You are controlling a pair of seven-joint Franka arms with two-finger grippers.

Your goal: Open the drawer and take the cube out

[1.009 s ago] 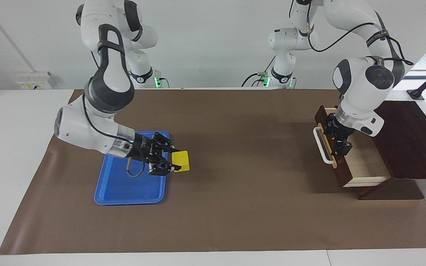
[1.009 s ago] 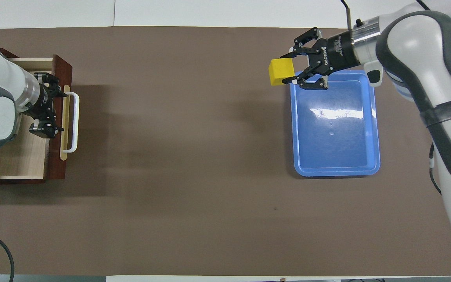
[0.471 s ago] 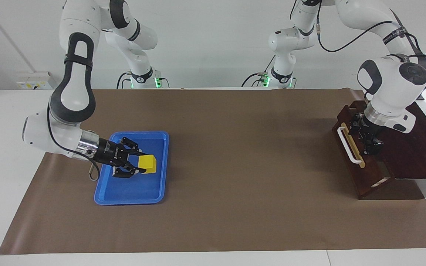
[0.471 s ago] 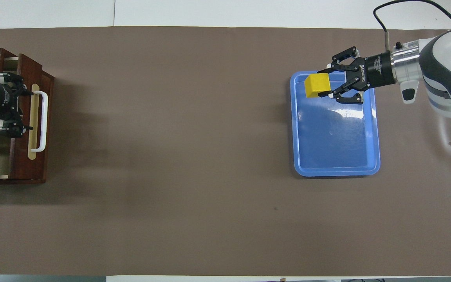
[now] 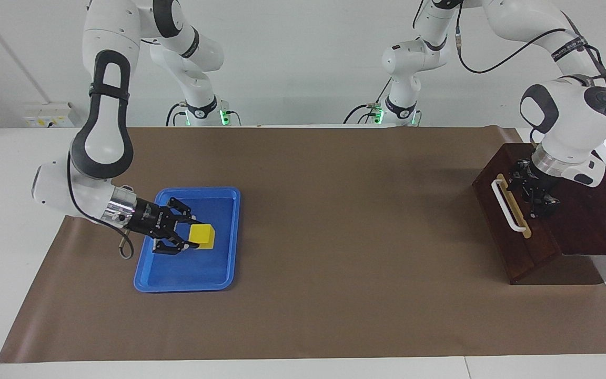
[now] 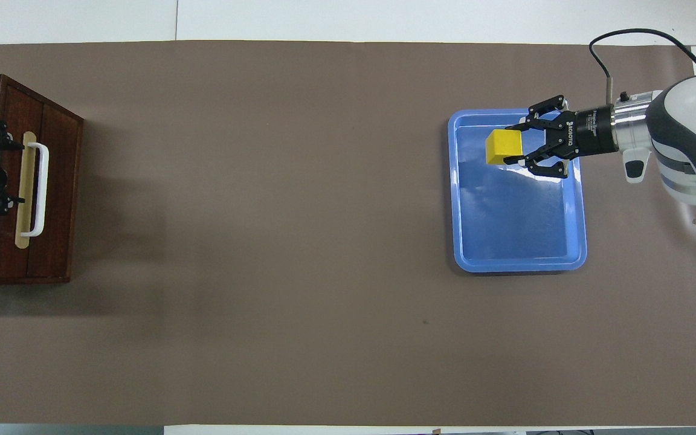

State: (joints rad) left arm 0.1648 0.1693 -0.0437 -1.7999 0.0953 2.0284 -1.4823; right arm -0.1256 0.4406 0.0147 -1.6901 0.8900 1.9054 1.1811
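Your right gripper (image 5: 186, 238) is clamped on the cube (image 5: 201, 236) low over the blue tray (image 5: 177, 276), seemingly for set-down; left gripper (image 5: 537, 197), open, sits over the pushed-in drawer (image 5: 511, 231).

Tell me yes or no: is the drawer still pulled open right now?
No: the drawer sits flush in its dark wooden cabinet with no pale interior showing, the left gripper over it beside the white handle.

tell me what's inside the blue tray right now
The yellow cube is above the blue tray, between the fingers of the right end effector. The tray itself is bare.
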